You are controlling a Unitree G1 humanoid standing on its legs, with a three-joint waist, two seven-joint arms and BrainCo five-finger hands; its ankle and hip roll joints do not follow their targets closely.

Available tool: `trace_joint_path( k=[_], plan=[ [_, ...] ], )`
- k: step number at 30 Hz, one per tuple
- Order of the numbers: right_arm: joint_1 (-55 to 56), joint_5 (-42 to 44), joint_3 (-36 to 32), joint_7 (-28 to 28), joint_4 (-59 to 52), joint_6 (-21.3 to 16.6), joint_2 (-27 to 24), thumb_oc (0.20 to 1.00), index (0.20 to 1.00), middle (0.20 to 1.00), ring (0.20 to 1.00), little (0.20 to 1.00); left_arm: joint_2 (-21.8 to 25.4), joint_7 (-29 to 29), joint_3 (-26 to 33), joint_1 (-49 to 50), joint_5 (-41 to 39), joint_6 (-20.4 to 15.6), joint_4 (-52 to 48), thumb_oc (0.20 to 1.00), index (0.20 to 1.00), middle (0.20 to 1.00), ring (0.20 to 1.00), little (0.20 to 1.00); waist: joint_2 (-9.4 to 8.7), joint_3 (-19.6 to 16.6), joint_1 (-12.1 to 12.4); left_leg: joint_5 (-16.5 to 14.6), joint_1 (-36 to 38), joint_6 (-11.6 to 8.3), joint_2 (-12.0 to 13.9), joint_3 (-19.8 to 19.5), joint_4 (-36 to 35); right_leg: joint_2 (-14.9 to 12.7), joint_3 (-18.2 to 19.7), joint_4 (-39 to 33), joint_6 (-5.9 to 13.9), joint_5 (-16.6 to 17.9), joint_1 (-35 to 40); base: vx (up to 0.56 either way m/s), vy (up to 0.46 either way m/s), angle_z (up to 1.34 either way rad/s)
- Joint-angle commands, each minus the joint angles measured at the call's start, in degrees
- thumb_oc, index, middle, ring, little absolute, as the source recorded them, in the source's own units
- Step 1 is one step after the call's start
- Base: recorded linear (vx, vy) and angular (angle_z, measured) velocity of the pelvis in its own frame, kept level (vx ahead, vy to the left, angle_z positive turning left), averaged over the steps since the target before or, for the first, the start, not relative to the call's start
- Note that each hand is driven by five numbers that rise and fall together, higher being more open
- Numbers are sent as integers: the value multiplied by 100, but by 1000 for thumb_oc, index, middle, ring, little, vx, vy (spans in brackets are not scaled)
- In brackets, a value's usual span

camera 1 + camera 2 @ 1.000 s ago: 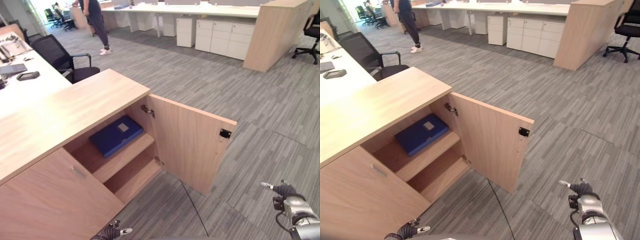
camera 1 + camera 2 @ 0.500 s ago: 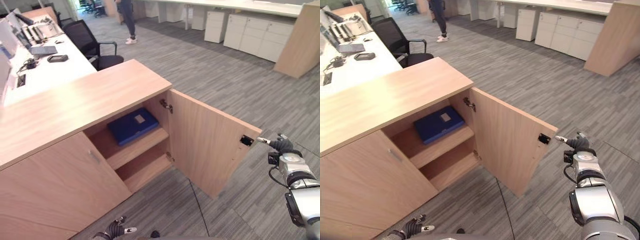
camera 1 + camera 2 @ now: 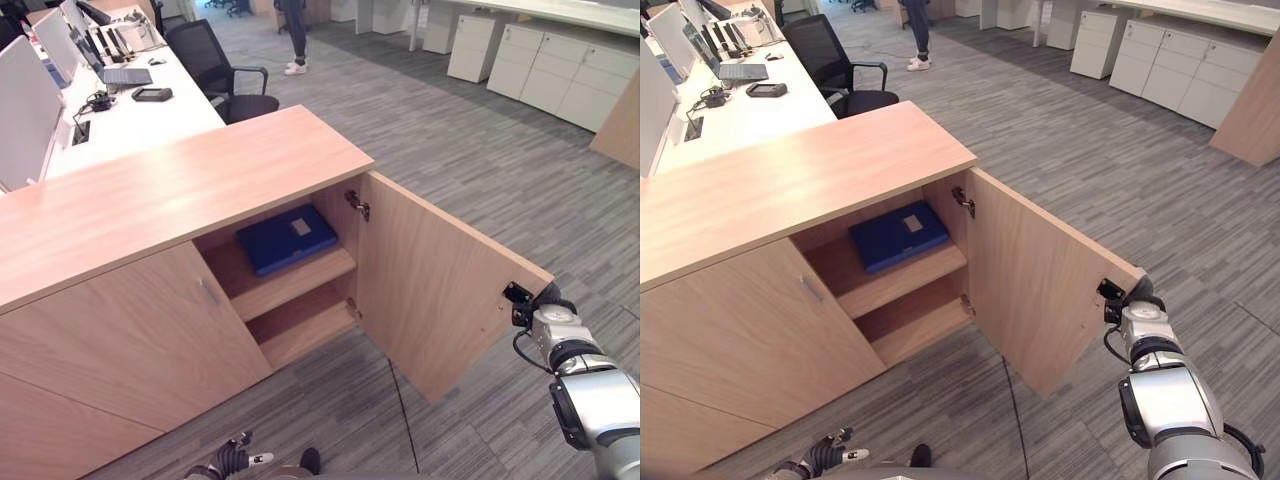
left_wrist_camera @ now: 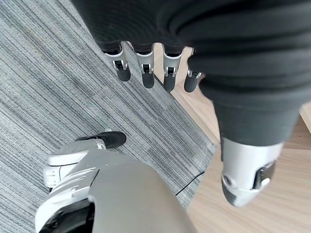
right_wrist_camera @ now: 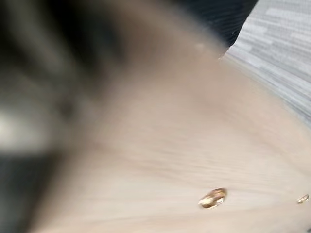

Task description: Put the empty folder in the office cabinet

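The flat dark-blue folder with a pale label lies on the upper shelf of the light wooden office cabinet, towards the shelf's right end and just inside the opening, with no hand on it. The cabinet's right-hand wooden door stands swung wide open, and the robot's right hand is up against the door's outer free edge beside the small black catch, its fingers tucked behind the panel so their state cannot be told. Down low over the grey striped carpet, the left hand hangs with fingers straight and relaxed, holding nothing.
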Motion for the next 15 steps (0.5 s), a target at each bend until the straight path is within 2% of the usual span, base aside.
trace_joint_path(
  k=[1, 5, 6, 10, 12, 15],
  plan=[
    [-110, 77, 292, 209, -134, -186, 758, 1000, 1000, 1000, 1000, 1000, 323, 43, -119, -415, -155, -174, -53, 1000, 1000, 1000, 1000, 1000, -279, 186, 285, -557, 254, -188, 59, 139, 126, -418, 114, 109, 454, -285, 119, 0, 0, 0],
    [513, 79, 527, 375, -679, -240, 1227, 1000, 1000, 1000, 1000, 1000, 247, 125, 66, -408, -201, -181, -8, 1000, 1000, 1000, 1000, 1000, -292, 211, 166, -563, 271, -185, 66, 183, 126, -412, 177, 117, 440, -285, 98, -4, 0, -1],
    [967, -18, 710, 528, -1164, -265, 1396, 1000, 1000, 1000, 1000, 1000, 206, 150, 173, -407, -210, -172, -31, 1000, 1000, 1000, 1000, 1000, -312, 239, 86, -563, 276, -187, 77, 219, 126, -410, 214, 128, 433, -276, 67, -23, -2, -5],
    [1833, -433, 1095, 813, -2224, -227, 1450, 1000, 1000, 1000, 1000, 1000, 162, 204, 370, -394, -103, -169, 64, 1000, 1000, 1000, 1000, 1000, -345, 259, -79, -568, 299, -204, 110, 285, 121, -415, 279, 140, 423, -269, 29, -14, -10, -4],
    [2465, -904, 1443, 1120, -3036, -187, 1323, 1000, 1000, 1000, 1000, 1000, 142, 240, 499, -404, 67, -173, 224, 1000, 1000, 1000, 1000, 1000, -373, 266, -186, -568, 320, -227, 145, 319, 116, -407, 306, 146, 409, -274, 13, -30, -35, -7],
    [2853, -1153, 1605, 1275, -3471, -171, 1282, 1000, 1000, 1000, 1000, 1000, 128, 296, 573, -479, 195, -163, 472, 1000, 1000, 1000, 1000, 1000, -386, 279, -230, -558, 320, -248, 175, 327, 122, -392, 311, 150, 394, -291, 8, -27, -40, 0]
  ],
)
